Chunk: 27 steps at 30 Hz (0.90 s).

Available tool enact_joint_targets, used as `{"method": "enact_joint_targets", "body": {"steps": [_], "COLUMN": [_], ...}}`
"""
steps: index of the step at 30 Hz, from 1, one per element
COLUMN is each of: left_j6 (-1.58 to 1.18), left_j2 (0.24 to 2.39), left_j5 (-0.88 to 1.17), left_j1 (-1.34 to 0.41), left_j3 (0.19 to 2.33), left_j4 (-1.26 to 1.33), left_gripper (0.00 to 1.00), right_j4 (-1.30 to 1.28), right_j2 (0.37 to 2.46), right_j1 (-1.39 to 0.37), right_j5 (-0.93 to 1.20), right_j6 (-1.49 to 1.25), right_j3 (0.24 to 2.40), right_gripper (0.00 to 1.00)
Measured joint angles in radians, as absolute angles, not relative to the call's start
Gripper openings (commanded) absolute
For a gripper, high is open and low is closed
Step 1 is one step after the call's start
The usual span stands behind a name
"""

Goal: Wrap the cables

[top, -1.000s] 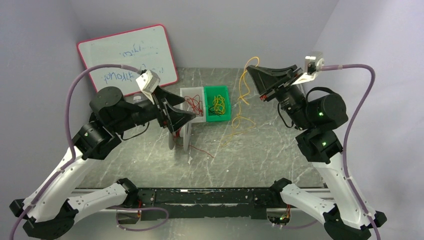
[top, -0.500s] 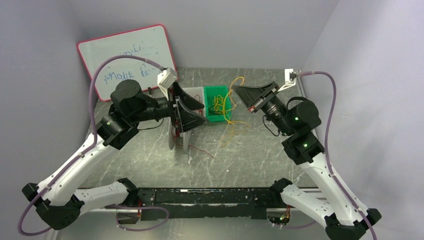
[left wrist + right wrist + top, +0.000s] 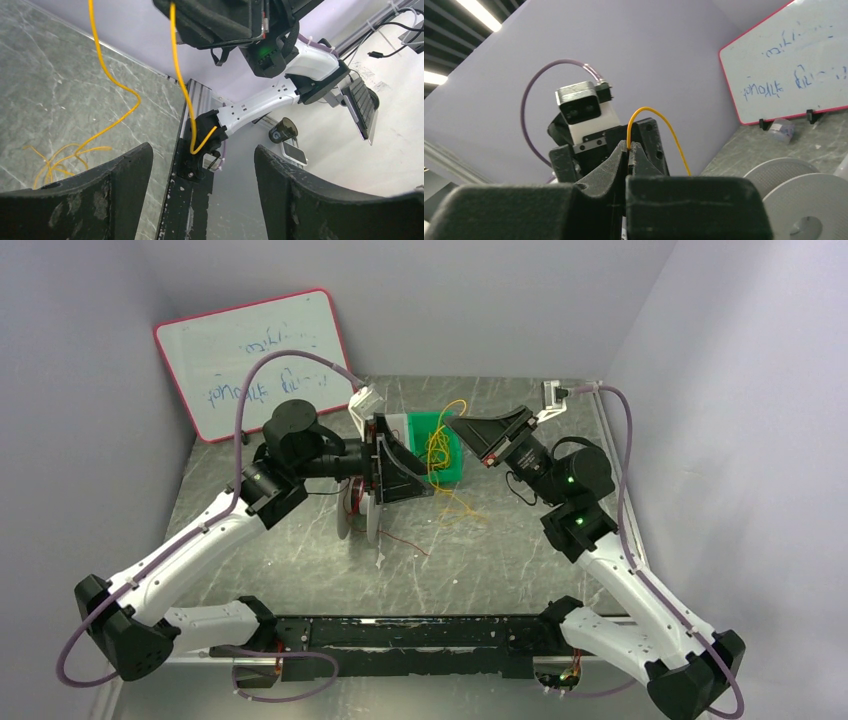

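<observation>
step: pass yellow cable [image 3: 181, 80] toward the white spool [image 3: 819, 200] | right end effector [image 3: 629, 147]: pinching it, slack trails onto desk [image 3: 500, 560] | left end effector [image 3: 202, 150]: spread, empty | tip: centre the strand (very thin) before closing, keep tension.

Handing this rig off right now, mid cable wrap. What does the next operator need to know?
The right gripper is shut on one yellow cable, held up above the table; its slack lies there. The left gripper is open and empty, jaws facing the hanging strand. More yellow cables sit in the green bin; a red wire lies by the white spool. Done: one cable lifted. Left: wrapping it, then the rest.
</observation>
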<state>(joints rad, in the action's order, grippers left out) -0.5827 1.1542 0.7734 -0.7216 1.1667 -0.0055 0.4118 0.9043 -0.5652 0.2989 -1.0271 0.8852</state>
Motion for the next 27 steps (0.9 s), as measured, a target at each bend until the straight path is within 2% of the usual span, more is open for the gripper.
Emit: {"method": "enact_joint_targets", "body": {"steps": [7,14,18,20,24,27], "left_j6": [-0.632,-0.680,-0.705,-0.717,-0.732,-0.743], "left_j2": [1.178,1.196,1.204,1.206,1.207,1.207], "left_j5": [0.807,0.839,0.859,0.868,0.876,0.879], "left_j1": [-0.722,-0.722,-0.722,-0.722,-0.722,-0.722], "left_j3": [1.143,1.141,1.137,1.132,1.118,1.108], "left_j4": [0.063,0.136,0.176,0.193,0.216,0.224], "left_gripper": [0.71,0.54,0.43,0.34,0.25,0.09], "right_j4": [0.506,0.554,0.570,0.574,0.583,0.593], "right_j2": [0.913,0.918,0.917,0.914,0.897,0.884], "right_j1": [-0.578,-0.596,-0.607,-0.609,-0.612,-0.614], "right_j5": [0.309,0.311,0.307,0.303,0.295,0.284], "right_j6": [-1.059,-1.077,-1.081,-1.081,-1.081,-1.082], "right_j3": [0.866,0.842,0.831,0.826,0.809,0.798], "right_gripper": [0.00,0.00,0.00,0.00,0.00,0.00]}}
